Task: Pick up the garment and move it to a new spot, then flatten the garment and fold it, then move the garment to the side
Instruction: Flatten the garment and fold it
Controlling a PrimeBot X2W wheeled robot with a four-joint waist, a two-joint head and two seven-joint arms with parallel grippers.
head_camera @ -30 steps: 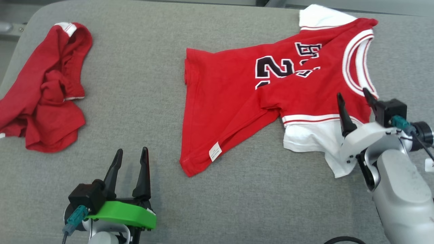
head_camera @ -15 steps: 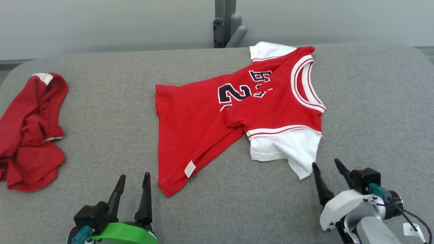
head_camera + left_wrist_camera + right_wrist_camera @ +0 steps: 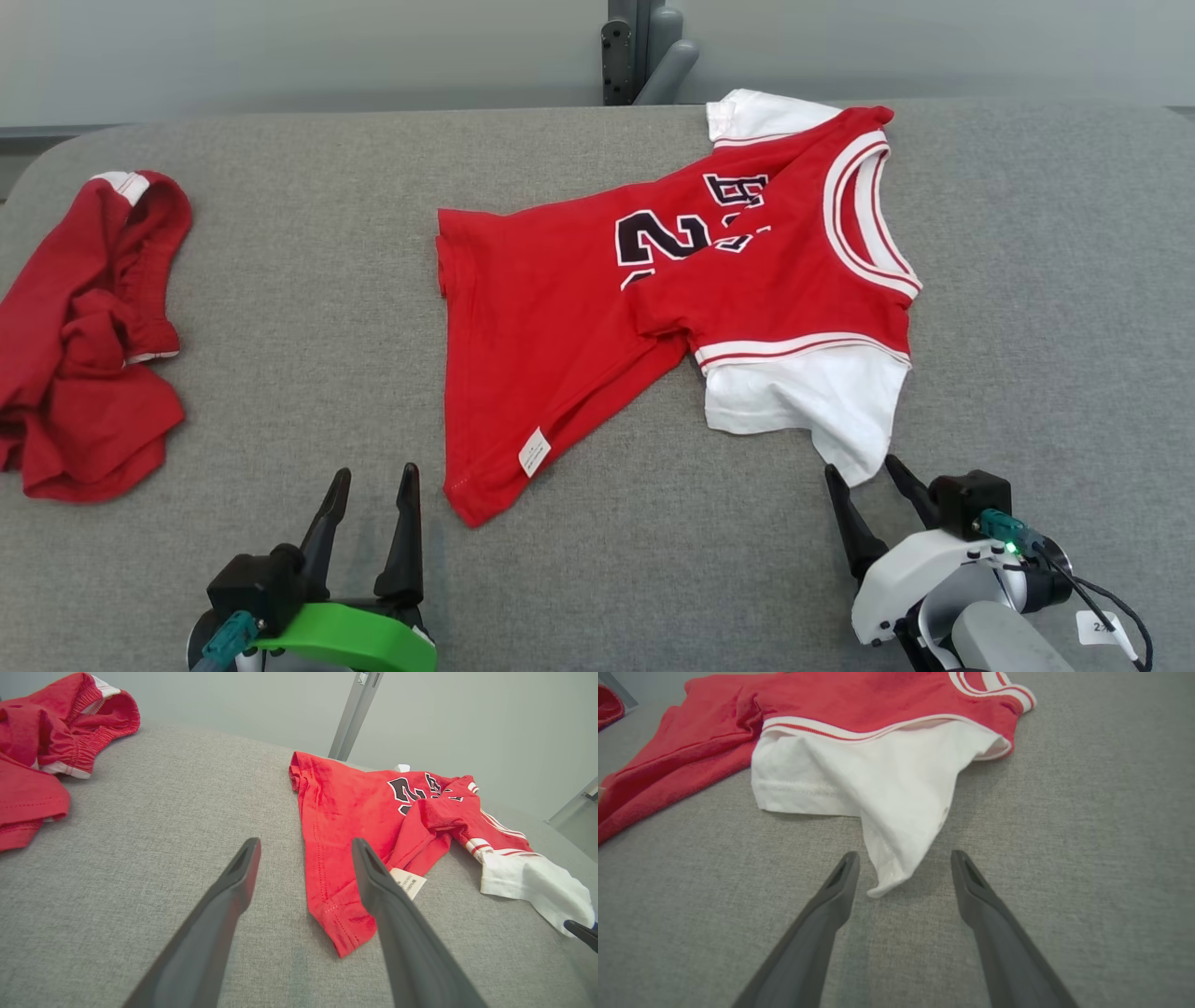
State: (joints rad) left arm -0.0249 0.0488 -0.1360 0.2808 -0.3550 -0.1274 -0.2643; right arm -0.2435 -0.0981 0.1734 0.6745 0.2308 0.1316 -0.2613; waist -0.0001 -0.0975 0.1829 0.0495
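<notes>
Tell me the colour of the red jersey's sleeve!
White; the short sleeve shows best in the right wrist view.

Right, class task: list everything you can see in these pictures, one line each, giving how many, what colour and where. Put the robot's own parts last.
Jersey: one, red with white sleeves and black number, middle right of the table, partly folded over itself.
Label: one, white, at the jersey's near hem.
Crumpled garment: one, red with white trim, at the table's left edge.
Table: one, grey fabric top, under both garments.
Post: one, grey, behind the table's far edge.
Left gripper: one, dark fingers on a green mount, open, lower left, over the table.
Right gripper: one, dark fingers on a white mount, open, lower right, the jersey's white sleeve corner between its fingers.
</notes>
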